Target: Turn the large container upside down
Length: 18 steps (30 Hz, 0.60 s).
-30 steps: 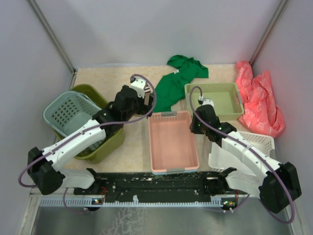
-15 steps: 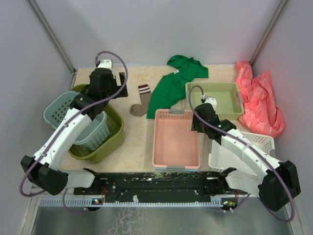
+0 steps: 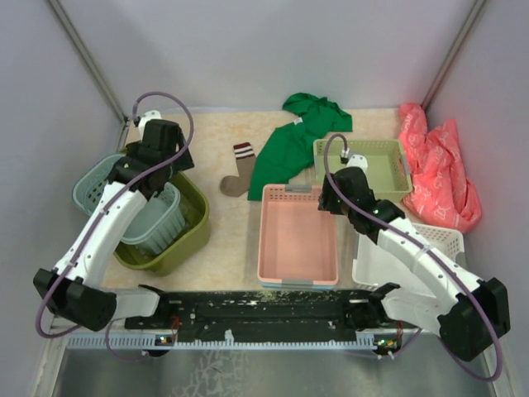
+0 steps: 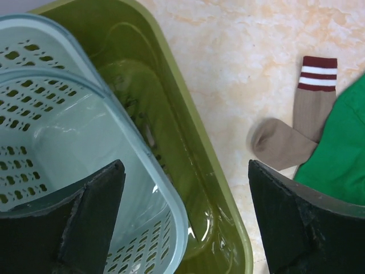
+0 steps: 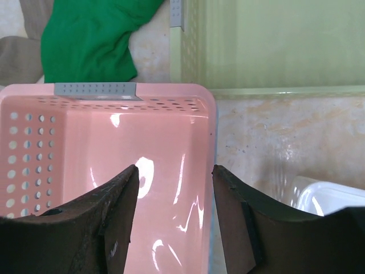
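The large container (image 3: 188, 225) stands upright, mouth up, at the left of the tabletop (image 3: 231, 244), with a teal basket (image 4: 68, 131) nested inside it. The left gripper (image 4: 185, 165) hangs over the container's rim, jaws wide apart and empty. The right gripper (image 5: 174, 171), also spread and empty, hovers over a pink tray (image 5: 85, 148).

Top external camera: high above the near edge of the table (image 3: 231, 248), facing steeply down on all of it. Left wrist camera: close above the large container (image 4: 188, 154), left of the pink tray (image 3: 297, 240). Right wrist camera: close above that tray's far end. Both wrist views share the green cloth (image 4: 342, 154).
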Each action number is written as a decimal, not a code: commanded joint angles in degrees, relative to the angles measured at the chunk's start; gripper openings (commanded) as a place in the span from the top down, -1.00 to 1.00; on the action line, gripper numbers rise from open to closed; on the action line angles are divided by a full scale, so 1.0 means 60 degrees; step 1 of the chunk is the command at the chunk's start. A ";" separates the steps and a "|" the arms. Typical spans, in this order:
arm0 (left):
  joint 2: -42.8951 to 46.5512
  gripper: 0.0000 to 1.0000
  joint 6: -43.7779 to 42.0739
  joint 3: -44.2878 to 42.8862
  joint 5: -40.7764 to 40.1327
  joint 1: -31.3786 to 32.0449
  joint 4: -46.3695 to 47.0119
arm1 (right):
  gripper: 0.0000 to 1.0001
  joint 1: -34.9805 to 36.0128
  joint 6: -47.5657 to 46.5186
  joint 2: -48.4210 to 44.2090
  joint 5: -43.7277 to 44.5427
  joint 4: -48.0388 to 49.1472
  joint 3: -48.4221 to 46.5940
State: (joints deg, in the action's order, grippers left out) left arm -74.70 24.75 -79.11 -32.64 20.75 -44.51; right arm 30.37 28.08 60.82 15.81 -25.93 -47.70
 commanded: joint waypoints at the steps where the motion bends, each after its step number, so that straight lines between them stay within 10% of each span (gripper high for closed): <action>1: 0.0533 -0.85 0.0581 0.0395 -0.0610 -0.0095 -0.0553 | -0.11 0.0052 -0.0087 0.0128 -0.0464 0.0779 -0.0413; 12: 0.0540 -0.79 0.0373 0.1482 0.1714 -0.1251 -0.0116 | -0.28 0.2219 -0.0087 0.2449 -0.0998 0.1990 -0.3025; 18: 0.0739 -0.41 0.0268 0.1999 0.2331 -0.1290 -0.0052 | -0.32 0.2840 0.0447 0.4321 -0.2233 0.2469 -0.4506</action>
State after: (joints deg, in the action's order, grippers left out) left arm -71.44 27.16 -68.88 -22.59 13.23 -45.98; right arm 46.06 28.34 81.67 8.12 -15.59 -69.32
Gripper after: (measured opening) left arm 0.756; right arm 0.658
